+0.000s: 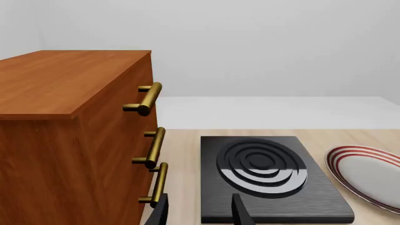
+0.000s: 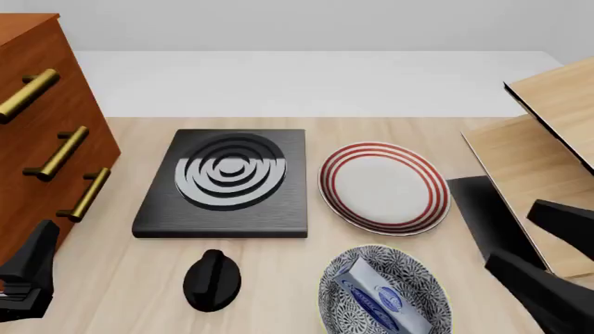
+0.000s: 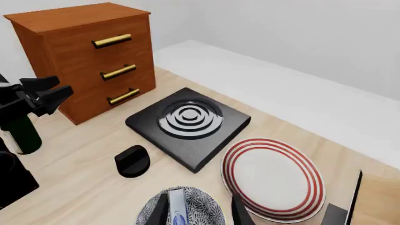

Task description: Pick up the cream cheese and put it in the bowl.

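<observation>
The cream cheese [image 2: 379,298], a pale silver-blue box with a blue oval logo, lies tilted inside the speckled bowl [image 2: 339,296] at the table's near edge. In the right wrist view the box [image 3: 177,209] shows in the bowl [image 3: 203,204], between the fingertips. My right gripper [image 2: 513,236] is open and empty, to the right of the bowl; it also shows in its wrist view [image 3: 198,212]. My left gripper [image 2: 28,275] is far left near the cabinet, open and empty [image 1: 198,213].
A black stove plate [image 2: 227,177] sits mid-table, with a red-ringed white plate [image 2: 383,186] to its right. A black knob [image 2: 211,280] lies left of the bowl. A wooden drawer cabinet [image 2: 37,132] stands far left, and a light wooden rack [image 2: 547,139] far right.
</observation>
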You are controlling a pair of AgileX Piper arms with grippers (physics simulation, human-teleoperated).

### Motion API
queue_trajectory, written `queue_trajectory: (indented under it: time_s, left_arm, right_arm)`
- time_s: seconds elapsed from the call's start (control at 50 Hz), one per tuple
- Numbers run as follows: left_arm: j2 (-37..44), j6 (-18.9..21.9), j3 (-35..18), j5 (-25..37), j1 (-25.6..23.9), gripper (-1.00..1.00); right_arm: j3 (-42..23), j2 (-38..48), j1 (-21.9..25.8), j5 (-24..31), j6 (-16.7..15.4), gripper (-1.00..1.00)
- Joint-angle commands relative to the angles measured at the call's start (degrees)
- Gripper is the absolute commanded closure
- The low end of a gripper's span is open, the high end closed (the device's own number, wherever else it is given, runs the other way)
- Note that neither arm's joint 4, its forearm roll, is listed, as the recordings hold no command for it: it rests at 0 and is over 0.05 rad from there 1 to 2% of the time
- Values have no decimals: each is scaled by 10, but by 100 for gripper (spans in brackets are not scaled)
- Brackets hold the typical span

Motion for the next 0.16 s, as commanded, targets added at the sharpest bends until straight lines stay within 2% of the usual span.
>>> queue_trajectory:
  time_s: [0.02, 0.16]
  left_arm:
    - [0, 0, 0, 0, 0, -100]
    - [0, 0, 0, 0, 0, -100]
  right_arm:
    - [-7, -93, -37, 73, 13, -100]
    - [-14, -93, -57, 73, 29, -100]
